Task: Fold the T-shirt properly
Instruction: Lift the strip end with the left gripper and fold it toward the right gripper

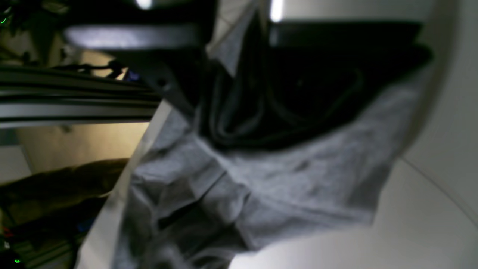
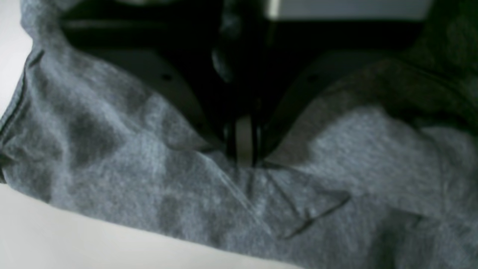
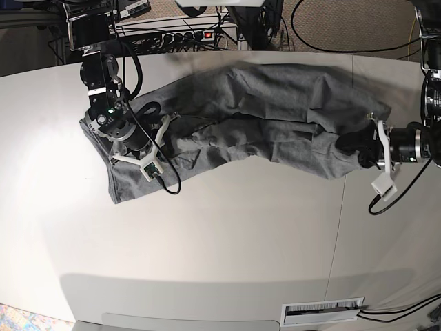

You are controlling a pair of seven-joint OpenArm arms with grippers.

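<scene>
Grey T-shirt (image 3: pixel 262 117) stretches between both low, outstretched arms, each arm's jaws clamped on cloth.

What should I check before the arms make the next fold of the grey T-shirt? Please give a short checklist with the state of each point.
1. Right gripper shut on the T-shirt: ok, cloth is pinched at its tips.
2. Left gripper shut on the cloth: ok, fabric bunches into it.
3. Shirt lying flat: not ok, the middle is wrinkled and bunched.
4. Shirt fully on the table: cannot tell, its far edge lies close to the table's far edge.
5. Cable near right gripper away from the cloth: not ok, it loops beside the hem.
</scene>
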